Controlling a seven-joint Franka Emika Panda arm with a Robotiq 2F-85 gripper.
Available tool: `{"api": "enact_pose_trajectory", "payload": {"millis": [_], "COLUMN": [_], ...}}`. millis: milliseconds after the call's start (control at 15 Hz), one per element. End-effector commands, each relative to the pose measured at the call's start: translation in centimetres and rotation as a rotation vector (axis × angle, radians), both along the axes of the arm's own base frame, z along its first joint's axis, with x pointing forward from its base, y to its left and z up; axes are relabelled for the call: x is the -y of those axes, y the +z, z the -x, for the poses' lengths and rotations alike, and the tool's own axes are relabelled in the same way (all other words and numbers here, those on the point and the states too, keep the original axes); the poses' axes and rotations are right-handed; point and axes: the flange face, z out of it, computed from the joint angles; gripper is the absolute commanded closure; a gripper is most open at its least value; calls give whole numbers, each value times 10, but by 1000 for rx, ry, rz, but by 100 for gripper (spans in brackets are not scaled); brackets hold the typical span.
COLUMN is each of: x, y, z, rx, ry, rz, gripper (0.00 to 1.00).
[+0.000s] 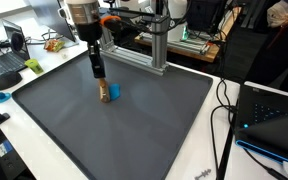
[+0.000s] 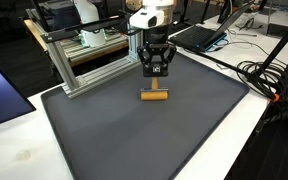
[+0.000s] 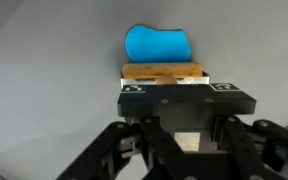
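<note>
gripper [image 2: 154,77] held the wooden roller [image 2: 152,96], which was beside a blue piece [image 3: 156,45] near the mat's [image 2: 134,140] frame-side edge. the grasp seemed done, with the jaws partly open around it.

One white table [image 2: 14,150] carries one grey mat [image 1: 154,135]. On the mat there are two small things: one wooden roller [image 2: 153,96] and one blue thing [image 1: 115,91] just beside it. One gripper [image 2: 154,80] stands over the mat. One aluminium frame [image 2: 79,60] stands at the mat's edge. Off the mat, past one corner, there is one open laptop [image 1: 6,55]. Off another side there is one dark device with a blue light [image 1: 269,115]. Several black cables [image 1: 224,110] run beside the mat, too tangled to count.
</note>
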Motion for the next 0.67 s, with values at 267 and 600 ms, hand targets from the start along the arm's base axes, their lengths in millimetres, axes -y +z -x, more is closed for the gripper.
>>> {"api": "enact_pose_trajectory", "payload": {"millis": [267, 600], "x": [-15, -17], "y": [21, 11], "z": [25, 22], "rx": [18, 1], "ry": [-17, -25], "rz": [14, 24], "gripper": [78, 78]}}
